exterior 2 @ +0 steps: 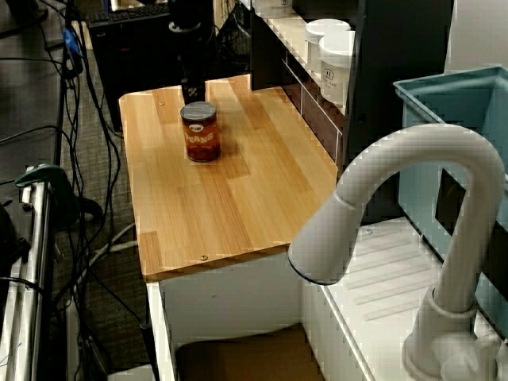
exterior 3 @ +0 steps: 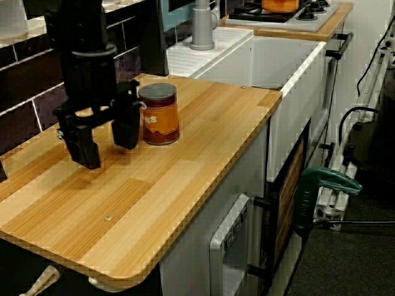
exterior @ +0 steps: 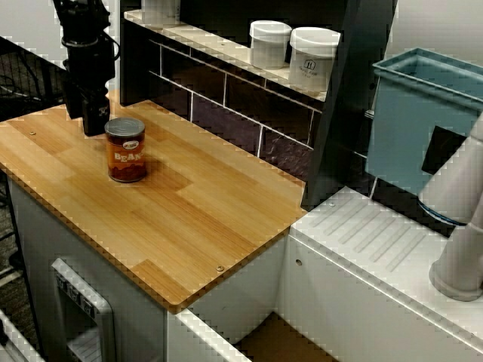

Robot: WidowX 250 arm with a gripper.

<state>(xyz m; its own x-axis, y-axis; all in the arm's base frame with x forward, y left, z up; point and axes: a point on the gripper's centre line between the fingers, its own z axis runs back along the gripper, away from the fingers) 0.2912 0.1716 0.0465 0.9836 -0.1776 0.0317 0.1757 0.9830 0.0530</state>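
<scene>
So the hand [exterior 3: 106, 145] is pointing straight down over the back end of the desk [exterior: 204, 204] and it's wide open. In the low view along the desk you can see both black fingers [exterior 3: 126, 126] spread apart with only bare wood between them, so it's got hold of nothing. The tips are right down near the wood, but I can't tell if they actually touch it. The can [exterior 3: 159, 114] (red-brown label, silver lid) stands upright on the desk just beside the hand. It's outside the fingers, next to the finger on the sink side. In that low view the finger and the can look like they might be touching, but the high view facing the shelf and the view from behind the tap don't settle it, so I honestly can't say. Around it there are three white jars [exterior: 269, 44] up on the shelf [exterior: 215, 44] behind the desk and a teal bin [exterior: 419, 121] off to one side. There's also a white tap [exterior 2: 413, 182] over the drainer and a green clamp [exterior 3: 324, 184] low down past the desk's edge.
</scene>
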